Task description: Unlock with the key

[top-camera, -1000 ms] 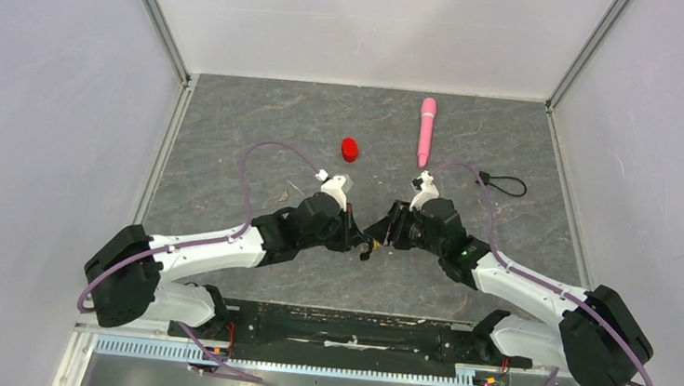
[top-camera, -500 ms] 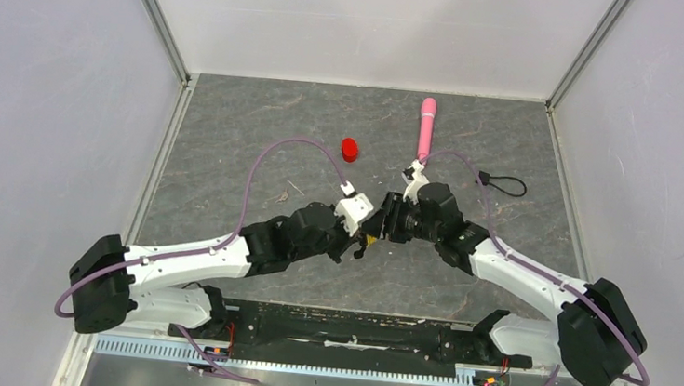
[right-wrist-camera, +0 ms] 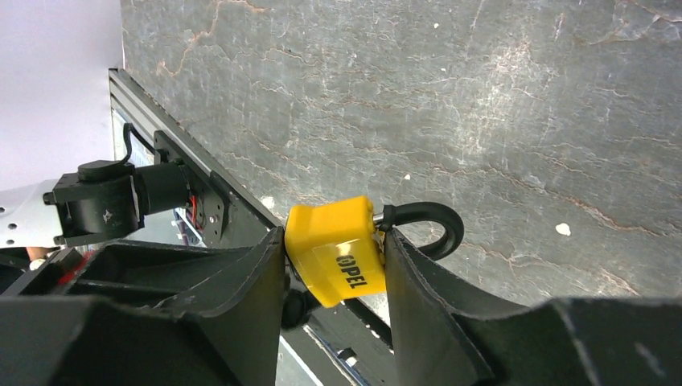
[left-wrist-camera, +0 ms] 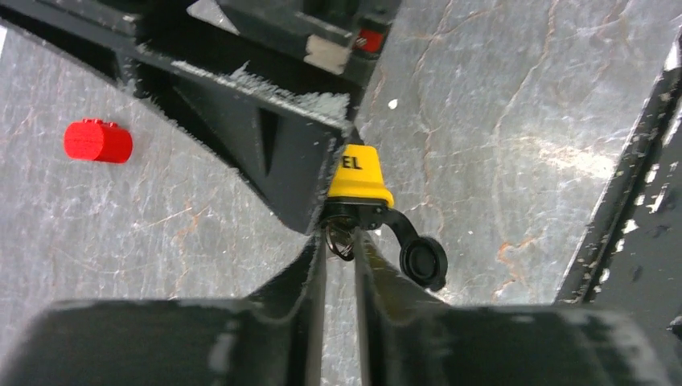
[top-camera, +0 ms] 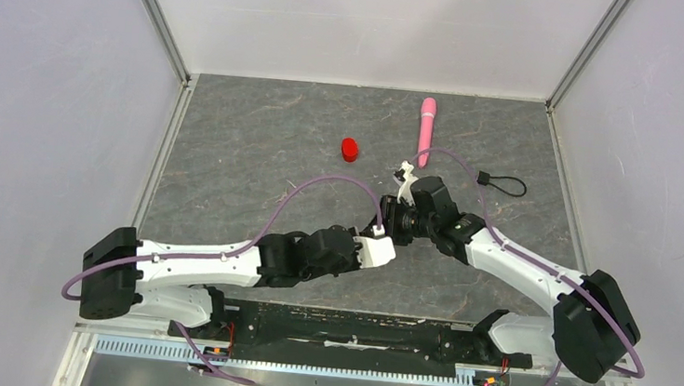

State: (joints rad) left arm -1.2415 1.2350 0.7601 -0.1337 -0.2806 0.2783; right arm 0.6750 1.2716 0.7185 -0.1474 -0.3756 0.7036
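Note:
My right gripper (right-wrist-camera: 334,235) is shut on the small yellow padlock (right-wrist-camera: 334,249) and holds it above the table, its black shackle (right-wrist-camera: 438,225) sticking out to the right. In the left wrist view the padlock (left-wrist-camera: 359,173) hangs with its black base down, a round dust cap (left-wrist-camera: 424,261) dangling beside it. The key (left-wrist-camera: 342,240) shows only as a thin wire ring at the keyhole end. My left gripper (left-wrist-camera: 341,245) has its tips on either side of that ring, a narrow slit open between the fingers. From above, both grippers meet at mid-table (top-camera: 389,234), hiding the lock.
A red cylinder (top-camera: 350,149) and a pink stick (top-camera: 426,130) lie further back on the grey stone-patterned table (top-camera: 249,148). A black cord loop (top-camera: 504,184) lies at the right. White walls close in the left, right and far sides.
The left gripper has stayed near the same spot, its wrist turned well round, and its jaws have parted a little. The right gripper has shifted slightly back, still holding the padlock.

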